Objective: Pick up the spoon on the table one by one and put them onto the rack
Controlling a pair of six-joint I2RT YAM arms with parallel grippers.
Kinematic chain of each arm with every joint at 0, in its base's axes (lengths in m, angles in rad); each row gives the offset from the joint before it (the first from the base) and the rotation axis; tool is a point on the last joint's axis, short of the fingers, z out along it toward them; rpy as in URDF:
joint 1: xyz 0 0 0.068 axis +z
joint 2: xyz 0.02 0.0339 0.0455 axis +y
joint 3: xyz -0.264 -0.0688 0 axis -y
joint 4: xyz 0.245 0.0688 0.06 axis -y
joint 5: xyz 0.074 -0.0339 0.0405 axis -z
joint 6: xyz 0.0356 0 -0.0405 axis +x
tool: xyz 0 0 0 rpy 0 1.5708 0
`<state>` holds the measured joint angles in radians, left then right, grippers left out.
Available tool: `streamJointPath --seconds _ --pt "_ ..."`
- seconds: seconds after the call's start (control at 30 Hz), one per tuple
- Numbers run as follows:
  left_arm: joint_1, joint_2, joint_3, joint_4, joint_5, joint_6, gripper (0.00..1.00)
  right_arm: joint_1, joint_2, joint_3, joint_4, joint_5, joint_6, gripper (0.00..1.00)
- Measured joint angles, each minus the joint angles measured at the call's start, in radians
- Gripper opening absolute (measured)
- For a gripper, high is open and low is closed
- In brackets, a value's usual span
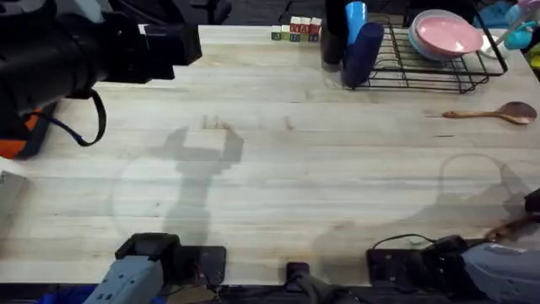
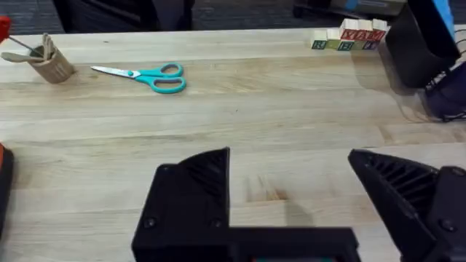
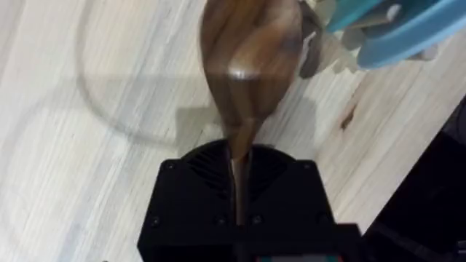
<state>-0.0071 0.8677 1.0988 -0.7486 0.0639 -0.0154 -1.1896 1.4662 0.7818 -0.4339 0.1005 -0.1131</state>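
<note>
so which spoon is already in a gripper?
The one clamped by the right gripper, bowl pointing away. The other spoon lies free on the table beside the rack.

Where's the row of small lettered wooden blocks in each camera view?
Overhead: lettered blocks at the table's far edge, just left of the black wire rack.
Left wrist: lettered blocks at the far edge, beyond the open left gripper.
Right wrist: brown wooden spoon held in the right gripper.
Shared landmark: black upright container beside the blocks.

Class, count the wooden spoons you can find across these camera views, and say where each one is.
2. One spoon lies on the table, just in front of the rack. The other spoon is clamped in the right gripper. More could be hidden behind the arms.
</note>
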Motion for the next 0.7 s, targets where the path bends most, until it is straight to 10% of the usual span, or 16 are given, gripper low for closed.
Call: streamJointPath --seconds 0.7 --pt "0.0 0.0 0.0 0.0 0.0 0.0 0.993 0.114 -0.064 -0.005 0.011 0.027 -0.082 0.032"
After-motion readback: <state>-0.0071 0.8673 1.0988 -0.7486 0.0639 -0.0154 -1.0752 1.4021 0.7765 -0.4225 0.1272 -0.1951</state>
